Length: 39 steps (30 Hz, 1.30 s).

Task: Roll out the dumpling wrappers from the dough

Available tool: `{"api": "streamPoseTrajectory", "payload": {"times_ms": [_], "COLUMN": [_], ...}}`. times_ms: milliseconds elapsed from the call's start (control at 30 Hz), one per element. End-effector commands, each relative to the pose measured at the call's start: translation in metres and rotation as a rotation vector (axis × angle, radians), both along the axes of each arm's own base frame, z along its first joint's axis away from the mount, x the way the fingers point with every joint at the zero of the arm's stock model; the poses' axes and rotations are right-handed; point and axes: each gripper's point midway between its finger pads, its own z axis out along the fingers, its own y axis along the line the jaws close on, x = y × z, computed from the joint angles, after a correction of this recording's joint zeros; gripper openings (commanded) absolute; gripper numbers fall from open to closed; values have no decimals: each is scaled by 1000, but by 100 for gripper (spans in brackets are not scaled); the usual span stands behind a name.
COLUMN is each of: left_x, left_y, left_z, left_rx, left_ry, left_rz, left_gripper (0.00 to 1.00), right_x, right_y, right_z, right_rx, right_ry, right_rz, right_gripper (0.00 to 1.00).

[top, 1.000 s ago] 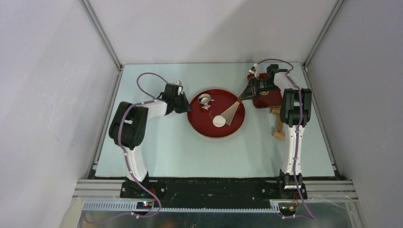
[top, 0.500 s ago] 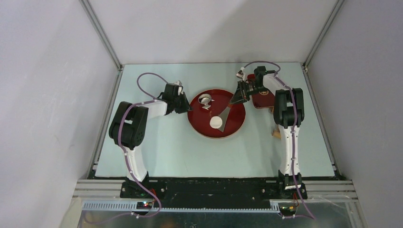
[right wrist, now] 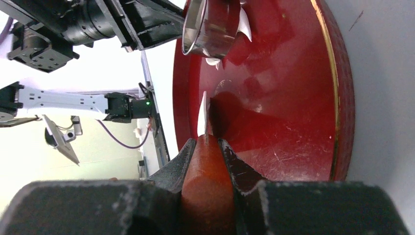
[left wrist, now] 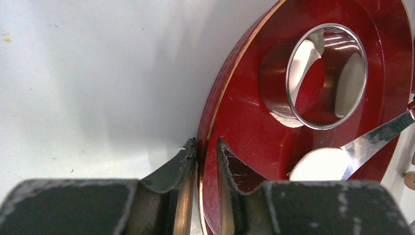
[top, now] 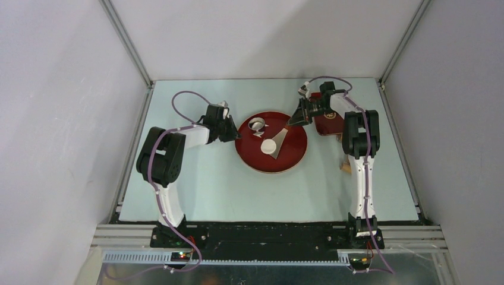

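A round white dumpling wrapper (top: 268, 146) sits at the tip of a metal spatula blade (top: 280, 137) over the red plate (top: 295, 149). My right gripper (top: 300, 114) is shut on the spatula's wooden handle (right wrist: 208, 186); the wrapper shows edge-on in the right wrist view (right wrist: 201, 117). My left gripper (top: 233, 132) is shut on the plate's left rim (left wrist: 208, 132). A shiny metal ring cutter (top: 257, 124) stands at the plate's back left, with white dough scraps (top: 260, 134) beside it. The left wrist view shows the wrapper (left wrist: 320, 164) and the cutter (left wrist: 279, 105).
A smaller dark red dish (top: 334, 123) lies behind my right gripper at the back right. A wooden rolling pin (top: 347, 166) lies on the table partly hidden under the right arm. The cell's walls and frame posts close in the table.
My right gripper has swung left and back with the spatula, carrying the wrapper from the plate's near middle toward its centre. The left arm has not moved.
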Motion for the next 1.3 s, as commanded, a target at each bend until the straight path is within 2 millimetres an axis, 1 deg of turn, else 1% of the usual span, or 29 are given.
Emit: {"api": "streamPoseTrajectory", "payload": {"times_ms": [0,133,200,233,333,367,400,433,467,500,533,567,600,633,667,700,733,767,800,933,967,1000,1033,1067,1133,1167,1200,1233,1267], "left_x": [5,7,9,10,13,15,16,18,19,20,22,23,25,26,29,30,32,33,35,40,40,41,42,42,42,42,42,42,42], "left_y": [-15,-15,-15,-15,-12,-10,-9,-8,-6,-3,-2,2,3,7,12,15,19,21,27,42,44,48,49,52,54,55,56,56,56], "left_z": [21,26,30,33,40,45,49,53,57,60,65,68,74,75,80,81,85,87,90,98,98,100,101,101,102,102,102,101,101], "left_rx": [-40,-44,-48,-50,-60,-66,-70,-78,-82,-89,-94,-102,-111,-113,-118,-119,-123,-123,-122,-122,-124,-126,-131,-134,-139,-139,-142,-143,-143], "left_ry": [-39,-51,-59,-64,-79,-87,-96,-101,-110,-113,-124,-127,-138,-140,-148,-152,-161,-165,-173,-194,-195,-197,-198,-197,-197,-194,-193,-190,-191], "left_rz": [-32,-32,-32,-30,-24,-21,-20,-17,-15,-12,-9,-5,-6,2,9,13,19,23,31,53,56,64,66,72,76,78,79,79,78], "left_gripper": [26,32,38,44,53,59,61,67,70,76,79,86,89,96,99,99,99,99,100,100,100,100,100,100,100,100,100,100,100], "right_x": [5,0,-3,-4,-6,-7,-7,-7,-7,-7,-7,-4,-3,0,2,5,8,12,14,31,35,39,43,46,53,55,59,62,62], "right_y": [-1,-4,-6,-6,-11,-12,-15,-19,-21,-27,-28,-36,-42,-52,-57,-68,-74,-87,-93,-138,-152,-161,-176,-184,-213,-220,-232,-239,-247], "right_z": [9,14,19,24,39,49,52,62,64,74,77,85,87,94,98,105,109,116,122,135,136,137,138,136,130,128,120,115,106], "right_rx": [116,150,171,187,213,221,229,234,234,235,233,229,223,221,218,216,211,206,202,167,160,152,145,133,111,97,73,43,26], "right_ry": [12,7,12,14,-18,-18,-16,-35,-33,-56,-58,-90,-81,-111,-106,-132,-131,-158,-161,-213,-229,-231,-246,-247,-249,-253,-246,-249,-218], "right_rz": [0,-1,1,4,2,-1,-10,-17,-24,-35,-42,-61,-83,-105,-124,-149,-169,-199,-221,-347,-379,-407,-441,-467,-535,-551,-588,-611,-633], "right_gripper": [0,0,0,0,0,0,0,0,0,0,0,0,0,0,0,0,0,0,0,0,0,0,0,0,0,0,0,0,0]}}
